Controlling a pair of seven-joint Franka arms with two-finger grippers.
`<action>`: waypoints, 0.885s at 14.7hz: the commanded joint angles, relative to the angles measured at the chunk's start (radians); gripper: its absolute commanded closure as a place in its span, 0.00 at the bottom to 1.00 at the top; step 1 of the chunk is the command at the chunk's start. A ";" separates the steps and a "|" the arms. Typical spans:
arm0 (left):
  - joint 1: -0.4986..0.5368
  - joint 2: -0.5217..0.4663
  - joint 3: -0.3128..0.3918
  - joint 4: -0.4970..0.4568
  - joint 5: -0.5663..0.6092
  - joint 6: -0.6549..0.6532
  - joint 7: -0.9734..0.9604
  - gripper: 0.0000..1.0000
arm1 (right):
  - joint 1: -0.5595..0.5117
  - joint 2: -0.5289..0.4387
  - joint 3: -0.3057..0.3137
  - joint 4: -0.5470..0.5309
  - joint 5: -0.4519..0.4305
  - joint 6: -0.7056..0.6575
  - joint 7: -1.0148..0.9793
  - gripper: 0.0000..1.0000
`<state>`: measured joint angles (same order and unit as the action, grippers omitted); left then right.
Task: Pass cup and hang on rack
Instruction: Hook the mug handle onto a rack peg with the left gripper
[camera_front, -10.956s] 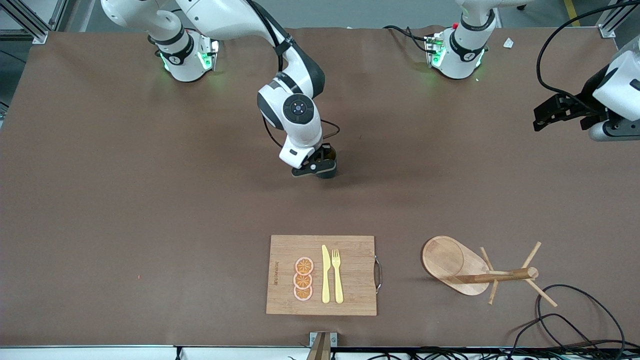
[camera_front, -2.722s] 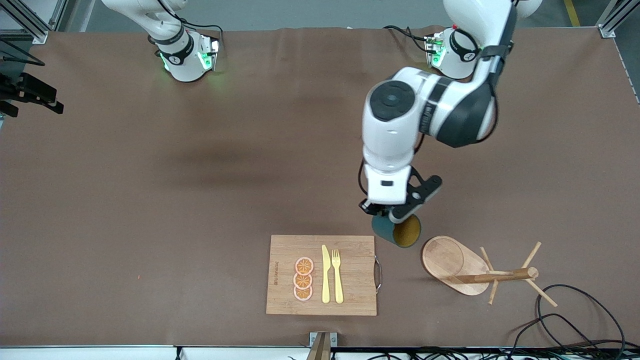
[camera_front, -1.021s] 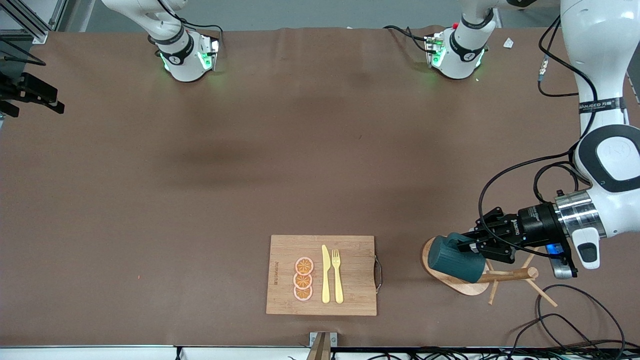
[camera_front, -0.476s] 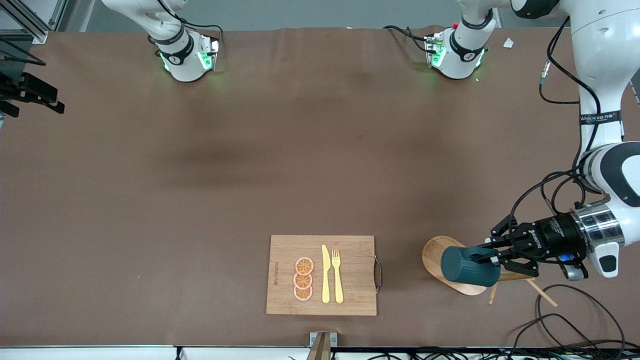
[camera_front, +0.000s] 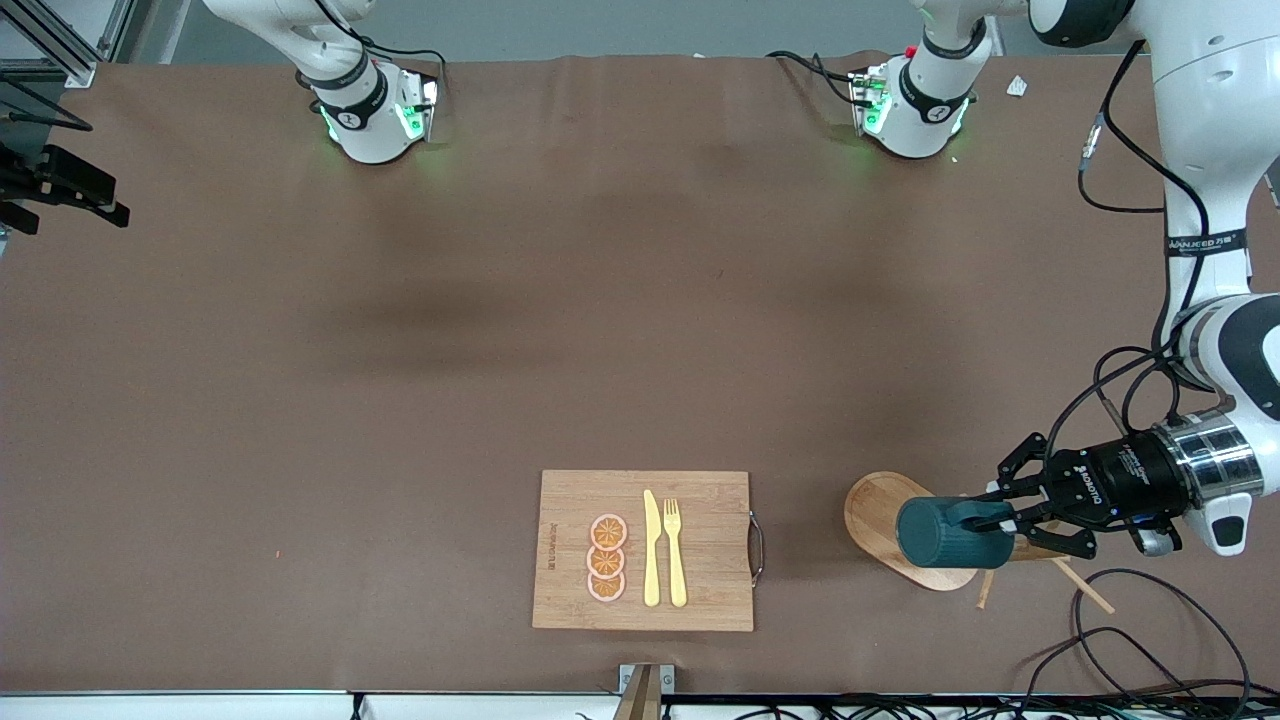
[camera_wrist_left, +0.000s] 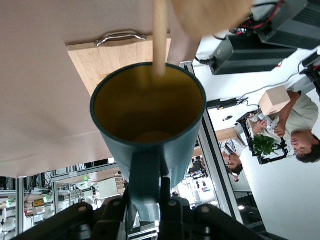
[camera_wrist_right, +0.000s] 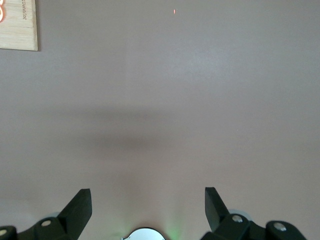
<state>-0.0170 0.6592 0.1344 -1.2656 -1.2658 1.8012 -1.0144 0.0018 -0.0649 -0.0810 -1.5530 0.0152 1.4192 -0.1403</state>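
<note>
The left gripper (camera_front: 1000, 520) is clamped on the handle of the cup (camera_front: 940, 535), holding the dark teal mug on its side in the air over the rack (camera_front: 905, 525). In the left wrist view the fingers (camera_wrist_left: 165, 200) pinch the handle strap, and the cup's yellowish mouth (camera_wrist_left: 148, 102) faces toward the wrist camera, with the rack's wooden post (camera_wrist_left: 160, 35) running down to the rim. Whether the post or a peg has entered the cup or merely passes in front of it cannot be told.

The rack stands on the table at the left arm's end, beside a bamboo cutting board (camera_front: 570, 590) carrying a yellow knife (camera_front: 651, 550), a yellow fork (camera_front: 675, 550) and orange slices (camera_front: 606, 558). A loose black cable (camera_front: 1150, 630) lies just beside the rack.

The right gripper (camera_wrist_right: 147, 210) waits over bare table with its fingers spread wide and nothing between them.

Status: the transfer to the left arm appears complete. Remaining, by judgement: seat the cup mouth-first on the rack, release, and withdraw.
</note>
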 joint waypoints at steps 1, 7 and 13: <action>0.006 0.010 -0.005 0.008 -0.024 -0.014 -0.024 0.95 | -0.005 -0.016 0.007 -0.015 -0.012 0.000 -0.009 0.00; 0.023 0.025 -0.004 0.009 -0.017 -0.016 -0.066 0.95 | -0.005 -0.016 0.007 -0.015 -0.012 -0.002 -0.009 0.00; 0.032 0.042 0.002 0.009 -0.007 -0.017 -0.064 0.94 | -0.005 -0.016 0.007 -0.015 -0.012 -0.002 -0.009 0.00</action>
<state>0.0088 0.6964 0.1361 -1.2659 -1.2670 1.8003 -1.0669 0.0018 -0.0649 -0.0810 -1.5530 0.0152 1.4191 -0.1412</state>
